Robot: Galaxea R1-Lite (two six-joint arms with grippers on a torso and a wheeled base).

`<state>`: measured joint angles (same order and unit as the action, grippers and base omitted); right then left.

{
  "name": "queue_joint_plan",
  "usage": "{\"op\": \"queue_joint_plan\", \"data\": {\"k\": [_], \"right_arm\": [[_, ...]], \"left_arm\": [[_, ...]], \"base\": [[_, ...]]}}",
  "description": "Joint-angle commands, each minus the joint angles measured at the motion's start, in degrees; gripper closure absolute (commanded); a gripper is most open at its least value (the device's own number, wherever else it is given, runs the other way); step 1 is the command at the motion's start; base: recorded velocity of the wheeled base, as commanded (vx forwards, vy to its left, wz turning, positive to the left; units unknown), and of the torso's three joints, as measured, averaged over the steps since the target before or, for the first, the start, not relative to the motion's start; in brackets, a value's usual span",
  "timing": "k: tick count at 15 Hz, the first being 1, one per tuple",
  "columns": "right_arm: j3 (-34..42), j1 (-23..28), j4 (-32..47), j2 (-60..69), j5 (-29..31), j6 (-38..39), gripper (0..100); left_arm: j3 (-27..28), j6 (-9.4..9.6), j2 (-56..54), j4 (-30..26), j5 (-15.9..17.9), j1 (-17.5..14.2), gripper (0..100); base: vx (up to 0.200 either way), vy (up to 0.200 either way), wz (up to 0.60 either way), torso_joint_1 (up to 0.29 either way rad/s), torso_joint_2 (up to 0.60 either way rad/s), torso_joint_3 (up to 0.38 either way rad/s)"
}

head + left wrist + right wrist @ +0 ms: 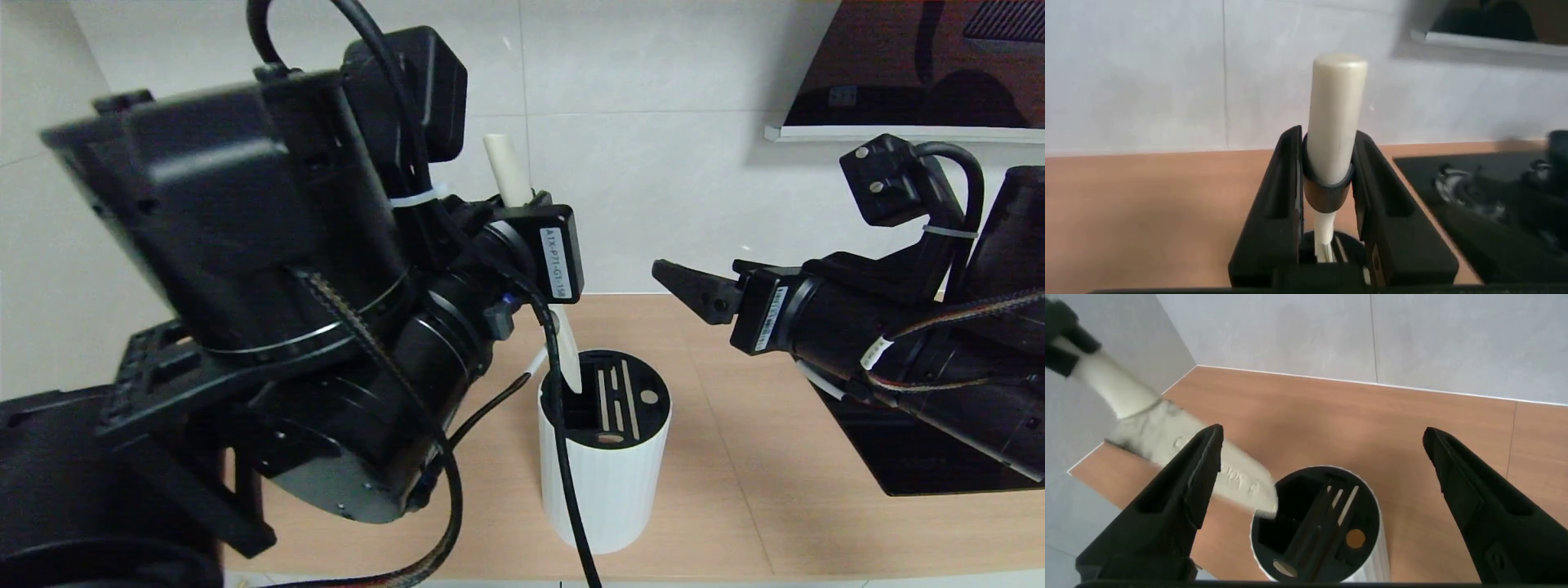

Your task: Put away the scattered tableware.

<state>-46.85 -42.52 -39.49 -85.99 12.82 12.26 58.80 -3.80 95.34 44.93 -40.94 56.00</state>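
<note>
A knife with a cream handle (504, 167) and a pale blade (1200, 453) is held upright and slightly tilted, my left gripper (1331, 171) shut on its handle (1335, 106). The blade tip rests at the wide opening in the black slotted top of a white cylindrical holder (608, 482), which stands on the wooden counter. The holder (1315, 531) lies just below my right gripper (1323, 437), which is open with nothing between its fingers. In the head view the right gripper (665, 278) hovers to the right of the holder, above its top.
A black cooktop (922, 457) lies on the counter (735, 408) at the right, under the right arm. A dark hood (914, 65) hangs on the tiled wall at the back right. The left arm hides the counter's left part.
</note>
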Motion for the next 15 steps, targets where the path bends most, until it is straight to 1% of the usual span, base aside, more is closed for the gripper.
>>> {"op": "queue_joint_plan", "data": {"k": [1, 7, 11, 15], "right_arm": [[0.0, 0.0, 0.0, -0.6, 0.0, 0.0, 0], [0.0, 0.0, -0.1, -0.7, 0.0, 0.0, 0], [0.1, 0.0, -0.1, -0.9, 0.0, 0.0, 0], [0.0, 0.0, 0.0, -1.2, 0.1, 0.0, 0]], "left_arm": [[-1.3, 1.17, 2.6, 2.7, -0.2, 0.0, 100], [-1.6, 0.99, 4.4, 3.4, -0.5, 0.1, 100], [-1.7, 0.90, 6.3, 5.2, -0.5, 0.3, 100], [-1.8, 0.11, 8.5, 5.2, -0.5, 0.7, 100]], "base": [[0.000, 0.000, 0.00, 0.000, 0.00, 0.000], [0.000, 0.000, 0.00, 0.000, 0.00, 0.000], [0.000, 0.000, 0.00, 0.000, 0.00, 0.000], [0.000, 0.000, 0.00, 0.000, 0.00, 0.000]]}}
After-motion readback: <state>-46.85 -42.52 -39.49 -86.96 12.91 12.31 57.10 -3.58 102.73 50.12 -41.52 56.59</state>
